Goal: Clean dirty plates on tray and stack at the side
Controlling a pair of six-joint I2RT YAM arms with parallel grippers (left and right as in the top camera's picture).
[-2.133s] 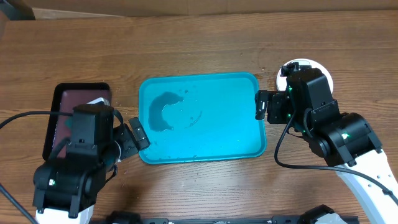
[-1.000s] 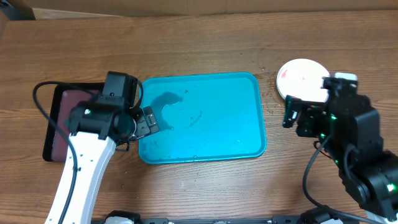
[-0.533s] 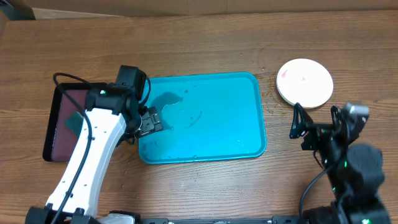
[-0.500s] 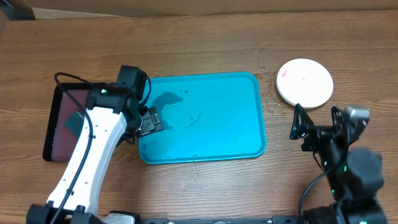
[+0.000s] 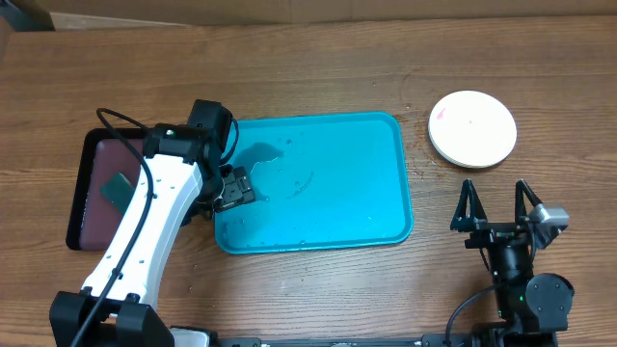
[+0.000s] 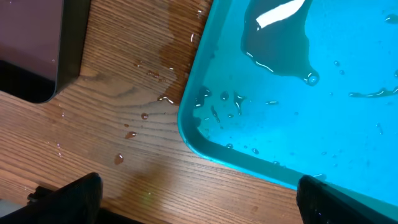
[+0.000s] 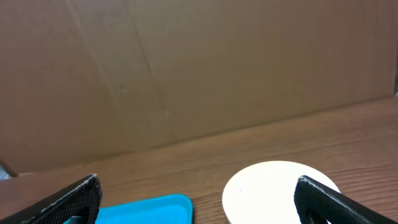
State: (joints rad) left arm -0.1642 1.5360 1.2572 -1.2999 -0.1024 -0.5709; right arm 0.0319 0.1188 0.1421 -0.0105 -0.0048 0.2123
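The turquoise tray (image 5: pixel 376 207) lies mid-table with no plates on it, only a water puddle (image 5: pixel 253 166) and droplets. A white plate (image 5: pixel 472 128) with a faint pink smear rests on the wood right of the tray; whether other plates lie under it I cannot tell. My left gripper (image 5: pixel 231 186) hangs open over the tray's left edge; its wrist view shows the wet tray corner (image 6: pixel 205 134) and nothing between the fingers (image 6: pixel 68 198). My right gripper (image 5: pixel 495 204) stands open at the front right, short of the plate (image 7: pixel 273 190), with nothing in it.
A black tray with a maroon inside (image 5: pixel 89 226) sits at the far left with a dark green sponge (image 5: pixel 116 188) in it. Water drops (image 6: pixel 130 134) dot the wood between the two trays. A cardboard wall (image 7: pixel 186 68) runs along the table's back.
The right arm has drawn back from the tray's right edge to the front right of the table. The left arm has lowered over the turquoise tray's left edge.
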